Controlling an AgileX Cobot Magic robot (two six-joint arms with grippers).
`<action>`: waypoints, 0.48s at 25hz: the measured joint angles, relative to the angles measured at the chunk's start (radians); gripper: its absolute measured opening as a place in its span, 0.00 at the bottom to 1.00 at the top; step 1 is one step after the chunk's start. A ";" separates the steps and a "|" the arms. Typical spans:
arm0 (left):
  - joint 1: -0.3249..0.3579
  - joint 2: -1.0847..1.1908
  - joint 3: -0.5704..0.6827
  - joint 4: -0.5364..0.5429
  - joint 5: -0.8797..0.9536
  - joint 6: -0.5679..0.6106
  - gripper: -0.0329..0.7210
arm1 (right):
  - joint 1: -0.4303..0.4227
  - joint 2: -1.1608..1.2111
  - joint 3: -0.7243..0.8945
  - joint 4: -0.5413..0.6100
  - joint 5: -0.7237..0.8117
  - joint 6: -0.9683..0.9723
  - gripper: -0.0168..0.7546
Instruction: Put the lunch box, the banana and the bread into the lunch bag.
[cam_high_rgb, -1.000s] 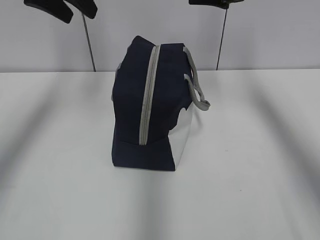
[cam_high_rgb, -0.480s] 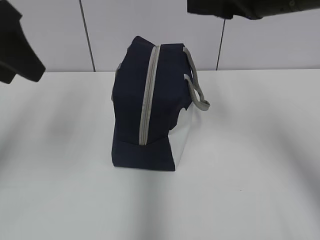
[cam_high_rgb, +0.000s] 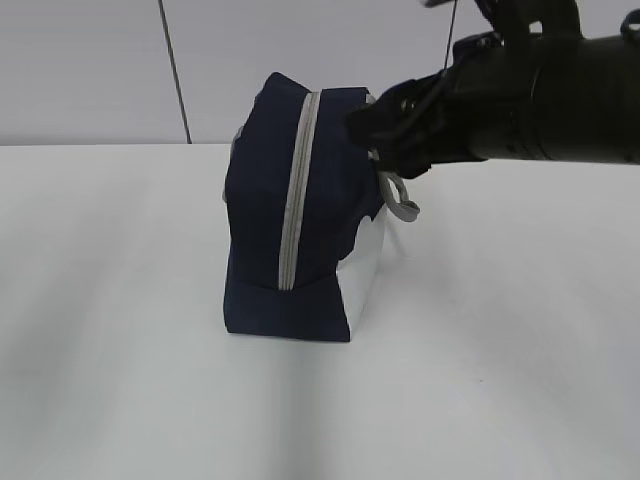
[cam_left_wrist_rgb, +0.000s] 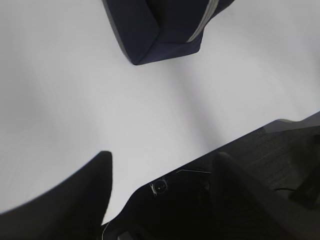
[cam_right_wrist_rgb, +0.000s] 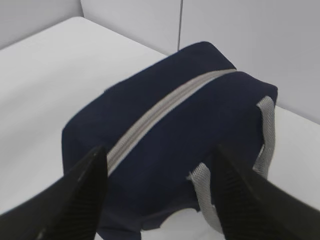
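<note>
White table (cam_high_rgb: 150, 350), bare foreground. Mid-table: navy lunch bag (cam_high_rgb: 265, 220) upright, grey zipper (cam_high_rgb: 292, 200) closed, running up its near end; white side panel (cam_high_rgb: 362, 270) at 3 o'clock. Right claw (cam_high_rgb: 385, 125) at the bag's 2 o'clock, over the grey strap handles (cam_high_rgb: 400, 195), fingers spread, holding nothing. Left claw (cam_left_wrist_rgb: 160, 200) released, above the table, well clear of the bag.

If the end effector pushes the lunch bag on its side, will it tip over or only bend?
The lunch bag looks like soft fabric, so its wall would probably dent first. It stands tall on a fairly narrow base, so a high push might tip it. The grey strap handles hang limp, likely floppy.
</note>
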 joint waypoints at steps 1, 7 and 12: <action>0.000 -0.042 0.020 0.000 0.000 0.000 0.62 | 0.009 -0.002 0.014 0.002 0.029 -0.019 0.64; 0.000 -0.257 0.157 -0.001 0.001 -0.005 0.62 | 0.015 -0.004 0.078 0.014 0.180 -0.144 0.64; 0.000 -0.389 0.228 -0.001 0.007 -0.027 0.62 | 0.017 -0.006 0.136 0.151 0.267 -0.349 0.64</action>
